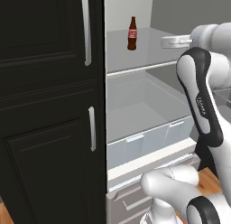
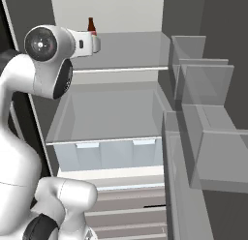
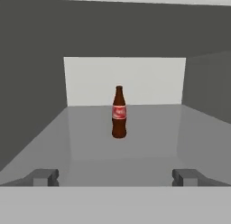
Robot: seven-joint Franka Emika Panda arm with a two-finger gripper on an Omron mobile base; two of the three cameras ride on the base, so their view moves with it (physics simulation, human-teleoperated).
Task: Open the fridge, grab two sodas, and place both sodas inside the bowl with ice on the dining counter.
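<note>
A brown cola bottle with a red label stands upright on the upper glass shelf of the open fridge, its long axis vertical and its cap pointing straight up. It sits around the middle of the shelf, clear of the pale back wall and the shelf's front edge; in the right base view its neck pokes up just behind the robot's wrist. The white arm reaches in at shelf height from the front, and the end effector faces the bottle head-on along the shelf. Its two dark fingertips stand wide apart at either side of the hand view, gripping nothing, with the bottle centred between them but farther back, untouched. Below the shelf lie a second clear shelf and pale crisper drawers. The fridge door, swung open to the right, carries clear bins. A black panelled cabinet with silver handles flanks the fridge on the left.
</note>
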